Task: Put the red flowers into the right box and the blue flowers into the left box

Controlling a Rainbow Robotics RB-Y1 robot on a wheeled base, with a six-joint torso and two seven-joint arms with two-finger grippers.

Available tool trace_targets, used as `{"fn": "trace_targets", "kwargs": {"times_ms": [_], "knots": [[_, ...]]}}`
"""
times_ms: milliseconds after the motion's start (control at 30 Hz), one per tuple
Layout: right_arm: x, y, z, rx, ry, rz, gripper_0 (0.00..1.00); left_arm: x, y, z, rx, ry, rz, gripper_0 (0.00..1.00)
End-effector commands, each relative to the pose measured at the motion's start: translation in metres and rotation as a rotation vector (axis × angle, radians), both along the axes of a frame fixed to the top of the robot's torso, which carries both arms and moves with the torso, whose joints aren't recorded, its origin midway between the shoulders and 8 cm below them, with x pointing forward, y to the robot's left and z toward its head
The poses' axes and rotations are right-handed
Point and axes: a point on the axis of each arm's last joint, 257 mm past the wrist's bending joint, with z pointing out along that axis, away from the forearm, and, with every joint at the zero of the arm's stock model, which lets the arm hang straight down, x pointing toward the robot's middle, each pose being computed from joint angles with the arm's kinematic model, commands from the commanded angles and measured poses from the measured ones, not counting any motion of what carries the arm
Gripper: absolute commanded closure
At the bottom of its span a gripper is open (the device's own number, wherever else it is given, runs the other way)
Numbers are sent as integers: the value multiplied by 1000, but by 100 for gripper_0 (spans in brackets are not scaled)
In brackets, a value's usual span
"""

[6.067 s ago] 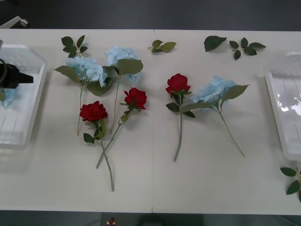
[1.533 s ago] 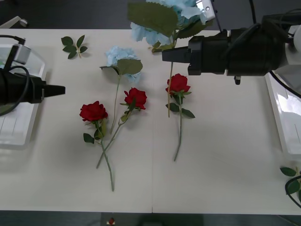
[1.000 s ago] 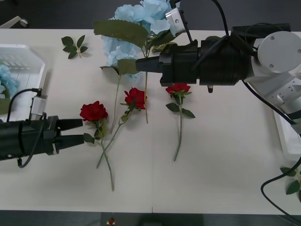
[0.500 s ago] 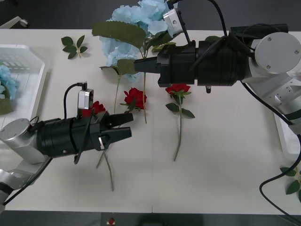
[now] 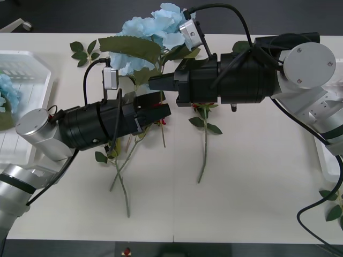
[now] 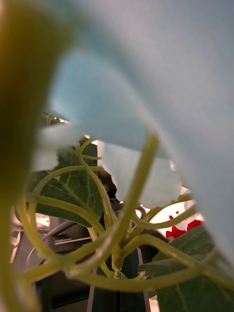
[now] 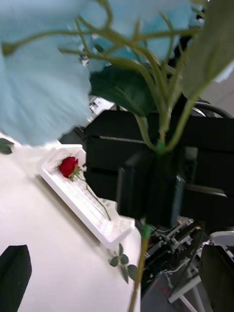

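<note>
My right gripper (image 5: 156,83) is shut on the stem of a blue flower (image 5: 155,27), held upright above the table's middle. The flower's stem (image 5: 163,131) hangs below the fingers. My left gripper (image 5: 162,108) is open just under the right one, with the stem (image 7: 138,273) running between its fingers (image 7: 217,273). Another blue flower (image 5: 6,92) lies in the left box (image 5: 29,67). One red flower (image 5: 203,110) lies on the table, partly under the right arm. More rose stems (image 5: 120,174) stick out from under the left arm. The right box (image 7: 83,204) holds a red flower (image 7: 68,166).
Loose leaf sprigs lie at the back left (image 5: 83,51) and near the front right corner (image 5: 332,206). The right arm (image 5: 300,80) stretches across the table's right half. The near part of the table (image 5: 236,214) is bare.
My left arm has swung from the left box across the roses to the hanging stem. The right gripper has carried the blue flower slightly left and higher.
</note>
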Motion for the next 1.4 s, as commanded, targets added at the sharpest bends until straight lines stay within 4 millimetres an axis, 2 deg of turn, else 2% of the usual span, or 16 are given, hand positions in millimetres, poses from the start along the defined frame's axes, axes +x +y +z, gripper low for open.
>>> {"fn": "trace_targets", "kwargs": {"times_ms": [33, 67, 100, 733, 800, 833, 867, 933, 967, 1067, 1133, 1167, 1233, 1367, 1400], "knots": [[-8, 15, 24, 43, -54, 37, 100, 3, -9, 5, 6, -19, 7, 89], [-8, 15, 24, 43, -54, 37, 100, 3, -9, 4, 8, -18, 6, 99], [-8, 15, 24, 45, -54, 37, 100, 4, -9, 4, 10, -18, 9, 100], [-8, 15, 24, 45, -56, 37, 100, 4, 2, -2, 14, 2, 19, 100], [-6, 13, 24, 42, -55, 31, 52, 5, 12, -3, 21, 9, 25, 100], [-5, 11, 24, 39, -57, 26, 36, 5, 20, -4, 28, 11, 29, 100], [-4, 11, 23, 36, -61, 24, 29, 5, 25, -6, 34, 14, 32, 100], [-1, 8, 20, 20, -74, 15, 12, 4, 44, -7, 53, 13, 38, 100], [0, 7, 20, 18, -74, 13, 9, 3, 49, -9, 61, 12, 36, 100], [0, 6, 19, 14, -80, 12, 0, -2, 80, -9, 94, -6, 43, 100], [0, 6, 19, 14, -80, 12, 0, -2, 84, -9, 97, -7, 47, 100], [0, 6, 19, 14, -80, 12, 0, -5, 119, -10, 127, -18, 79, 100], [0, 6, 19, 14, -80, 12, 0, -6, 147, -12, 163, -28, 116, 100], [0, 6, 19, 14, -80, 12, 0, 3, 218, -19, 311, -42, 248, 100], [0, 6, 19, 14, -80, 12, 0, 11, 251, -23, 363, 23, 322, 100]]}}
